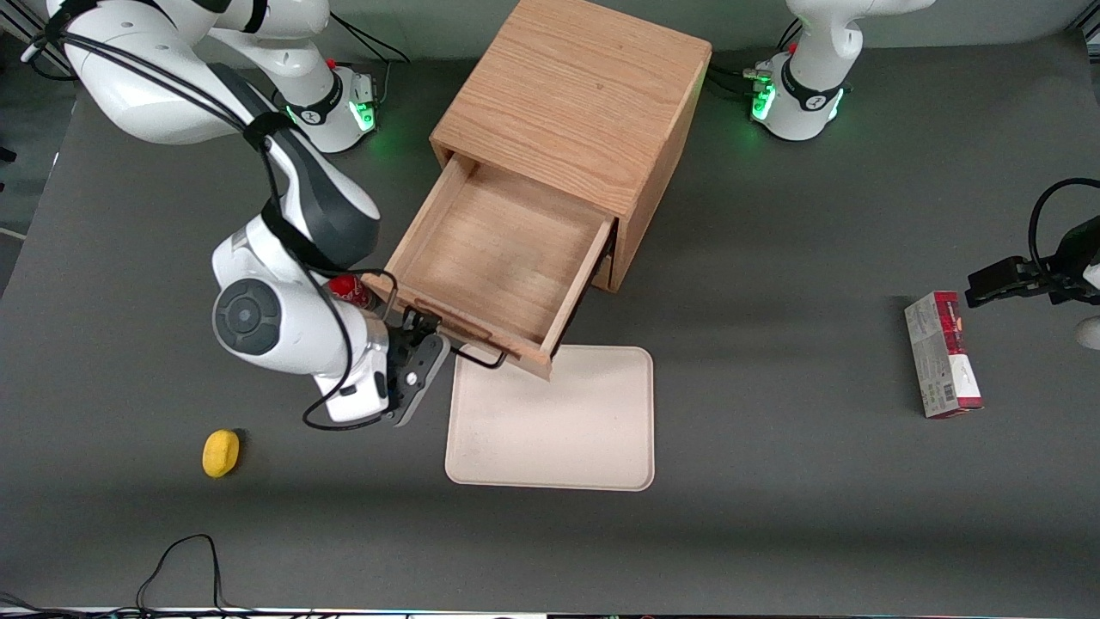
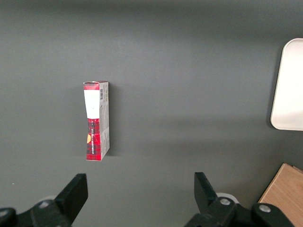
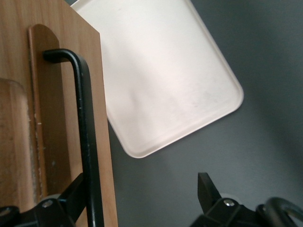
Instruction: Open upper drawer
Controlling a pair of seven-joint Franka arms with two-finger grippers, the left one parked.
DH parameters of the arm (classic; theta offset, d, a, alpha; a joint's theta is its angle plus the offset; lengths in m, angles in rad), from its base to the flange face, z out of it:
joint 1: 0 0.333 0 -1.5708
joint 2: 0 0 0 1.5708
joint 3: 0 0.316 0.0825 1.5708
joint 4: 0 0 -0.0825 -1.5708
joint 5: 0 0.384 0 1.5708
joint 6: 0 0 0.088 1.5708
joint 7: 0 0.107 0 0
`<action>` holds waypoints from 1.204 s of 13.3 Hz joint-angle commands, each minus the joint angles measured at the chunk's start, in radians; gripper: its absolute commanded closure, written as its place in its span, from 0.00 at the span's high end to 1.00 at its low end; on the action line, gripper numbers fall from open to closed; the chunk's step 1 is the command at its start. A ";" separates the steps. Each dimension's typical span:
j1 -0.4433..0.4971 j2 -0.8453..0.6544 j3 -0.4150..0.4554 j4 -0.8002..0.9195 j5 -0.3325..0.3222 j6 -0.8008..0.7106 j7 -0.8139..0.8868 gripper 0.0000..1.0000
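Now my gripper (image 1: 427, 337) sits at the pulled-out upper drawer (image 1: 498, 258), fingers spread apart around its black handle (image 3: 85, 137).

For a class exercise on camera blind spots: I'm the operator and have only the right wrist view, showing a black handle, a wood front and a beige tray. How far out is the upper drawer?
Observer: The upper drawer stands well out of the oak cabinet, and its box is empty.
Operator: Where is the gripper along the front?
Observer: The gripper is open at the black wire handle, near the front's end toward the working arm's end of the table.
Operator: Anything near it that I can't see?
Observer: A small red object sits beside the drawer's side wall, partly hidden by the arm. A yellow object lies nearer the front camera, apart from the beige tray.
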 commanded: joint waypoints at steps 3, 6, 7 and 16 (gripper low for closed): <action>0.010 0.046 -0.023 0.115 -0.024 -0.019 -0.015 1.00; 0.010 -0.027 -0.023 0.117 -0.130 -0.025 -0.007 1.00; 0.008 -0.057 -0.026 0.117 -0.124 -0.025 -0.003 1.00; -0.013 -0.556 -0.363 -0.240 0.161 -0.231 0.480 1.00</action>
